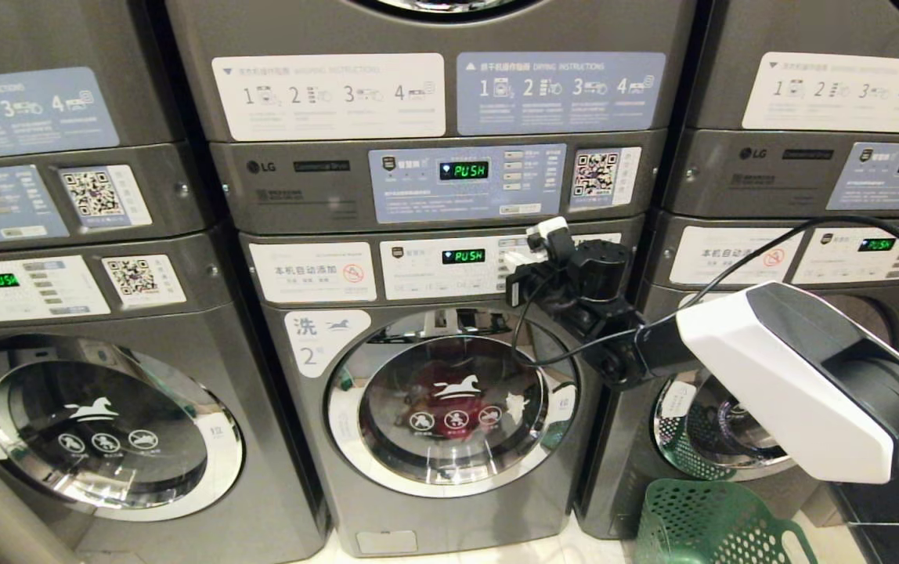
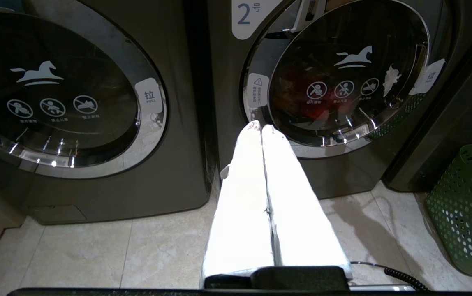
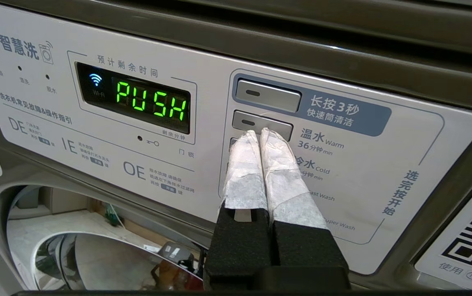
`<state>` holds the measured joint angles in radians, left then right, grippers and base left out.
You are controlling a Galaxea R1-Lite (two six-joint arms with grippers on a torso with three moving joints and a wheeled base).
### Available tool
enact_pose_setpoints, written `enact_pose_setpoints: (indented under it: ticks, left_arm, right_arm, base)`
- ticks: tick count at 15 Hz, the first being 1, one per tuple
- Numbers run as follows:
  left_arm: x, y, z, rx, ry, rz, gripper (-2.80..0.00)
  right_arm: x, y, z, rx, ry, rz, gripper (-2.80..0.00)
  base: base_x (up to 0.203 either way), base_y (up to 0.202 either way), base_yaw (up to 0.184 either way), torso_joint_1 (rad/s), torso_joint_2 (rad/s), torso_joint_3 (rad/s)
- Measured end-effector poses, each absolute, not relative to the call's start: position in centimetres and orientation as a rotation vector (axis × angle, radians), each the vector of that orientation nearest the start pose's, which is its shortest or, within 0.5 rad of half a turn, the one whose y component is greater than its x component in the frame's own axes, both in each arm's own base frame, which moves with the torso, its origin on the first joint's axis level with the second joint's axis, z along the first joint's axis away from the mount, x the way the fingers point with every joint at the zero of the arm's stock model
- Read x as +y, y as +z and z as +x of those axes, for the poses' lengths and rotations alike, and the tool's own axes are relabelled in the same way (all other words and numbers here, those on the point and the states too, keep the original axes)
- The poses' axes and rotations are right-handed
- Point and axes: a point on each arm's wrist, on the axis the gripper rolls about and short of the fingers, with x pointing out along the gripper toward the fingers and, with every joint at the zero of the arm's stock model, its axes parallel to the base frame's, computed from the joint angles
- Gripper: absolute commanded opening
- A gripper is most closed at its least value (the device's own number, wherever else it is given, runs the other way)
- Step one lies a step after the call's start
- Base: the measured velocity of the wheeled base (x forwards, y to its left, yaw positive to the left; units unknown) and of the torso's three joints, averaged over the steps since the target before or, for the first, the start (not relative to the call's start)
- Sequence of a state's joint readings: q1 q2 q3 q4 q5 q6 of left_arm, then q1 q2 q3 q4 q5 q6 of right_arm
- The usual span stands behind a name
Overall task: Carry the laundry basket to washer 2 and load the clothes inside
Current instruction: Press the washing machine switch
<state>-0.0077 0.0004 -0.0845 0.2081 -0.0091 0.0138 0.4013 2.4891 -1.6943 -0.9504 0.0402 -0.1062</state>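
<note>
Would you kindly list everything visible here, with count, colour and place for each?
washer 2: one, dark grey, centre of the row, round door shut, display reading PUSH.
clothes: a red bundle, dimly seen behind washer 2's door glass.
neighbouring washers: two, dark grey, one on each side of washer 2, doors shut.
upper machines: three, dark grey, stacked above the washers.
laundry basket: one, dark green, on the floor before the right-hand washer.
floor: pale tiles.
left gripper: one, white-wrapped, shut, low before washer 2, holding nothing.
right gripper: one, white-wrapped, shut, tips at the second button of washer 2's panel.
</note>
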Motion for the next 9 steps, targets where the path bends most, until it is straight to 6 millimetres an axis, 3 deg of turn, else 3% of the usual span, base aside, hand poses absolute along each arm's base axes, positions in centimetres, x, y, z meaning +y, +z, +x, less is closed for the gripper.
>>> enact_pose_setpoints:
  ticks: [9]
  left_arm:
    - [0.00, 7.73, -3.05, 0.124, -0.018, 0.013, -2.80]
  right_arm:
    - [19.64, 12.08, 47.19, -0.147, 0.413, -0.088, -2.80]
  base:
    - [0.000, 0.000, 0.000, 0.000, 0.00, 0.000]
